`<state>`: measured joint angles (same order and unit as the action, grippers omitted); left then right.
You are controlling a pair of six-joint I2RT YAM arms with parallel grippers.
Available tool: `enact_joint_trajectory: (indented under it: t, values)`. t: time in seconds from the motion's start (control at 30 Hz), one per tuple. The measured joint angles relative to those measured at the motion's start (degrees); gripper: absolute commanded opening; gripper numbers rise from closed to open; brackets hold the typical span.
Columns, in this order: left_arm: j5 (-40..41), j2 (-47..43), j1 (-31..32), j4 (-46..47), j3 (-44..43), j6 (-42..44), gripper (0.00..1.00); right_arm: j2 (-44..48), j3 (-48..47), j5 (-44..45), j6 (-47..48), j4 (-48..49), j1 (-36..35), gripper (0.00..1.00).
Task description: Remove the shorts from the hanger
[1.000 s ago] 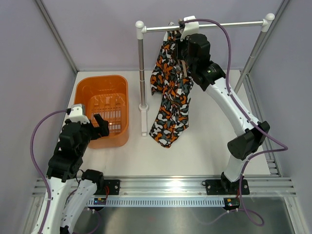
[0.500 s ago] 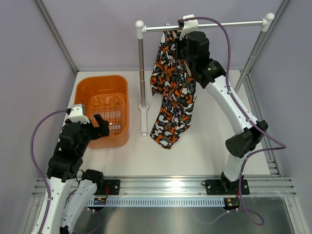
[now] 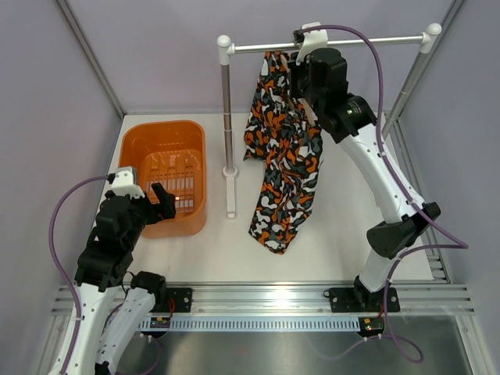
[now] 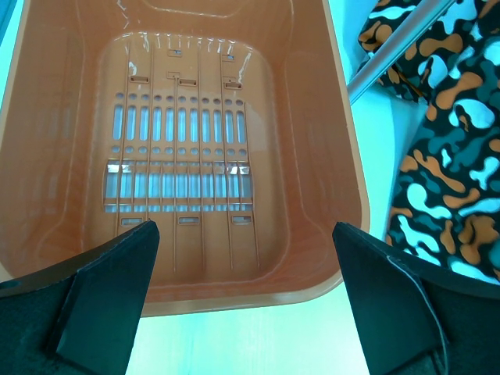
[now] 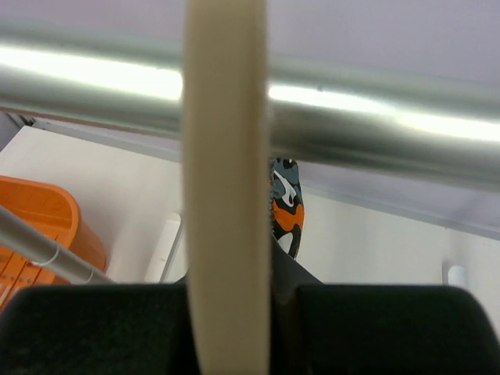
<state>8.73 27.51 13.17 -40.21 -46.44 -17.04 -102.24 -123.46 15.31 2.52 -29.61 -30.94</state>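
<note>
The shorts (image 3: 285, 168) hang in a long, loosely folded drape below the metal rail (image 3: 367, 39), just right of its upright post (image 3: 226, 117). They are soft cloth blotched all over in orange, black, grey and white, bunched narrow at the top and broader lower down. In the right wrist view the pale beige hanger (image 5: 225, 180) crosses the rail as a smooth band, and the right gripper (image 5: 226, 312) is clamped on it, a black finger tight against either side. The left gripper (image 4: 244, 234) hovers over the orange basket (image 4: 344, 156) — jaws wide apart, holding nothing.
</note>
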Motion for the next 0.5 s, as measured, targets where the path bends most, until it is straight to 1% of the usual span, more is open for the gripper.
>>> enact_joint_trajectory:
  t: [0.17, 0.33, 0.5]
  values:
    - [-0.48, -0.17, 0.04, 0.09, 0.09, 0.04, 0.99, 4.81, 0.68, -0.42, -0.59, -3.04, 0.0, 0.0]
    - [-2.67, -1.07, 0.04, 0.63, 0.33, 0.33, 0.99, 11.98, 5.77, -0.76, -1.31, -4.11, 0.0, 0.0]
    - [-6.82, -1.09, 0.04, 1.79, 0.33, 0.61, 0.99, 17.38, 10.12, -2.14, -2.84, -7.76, 0.0, 0.0]
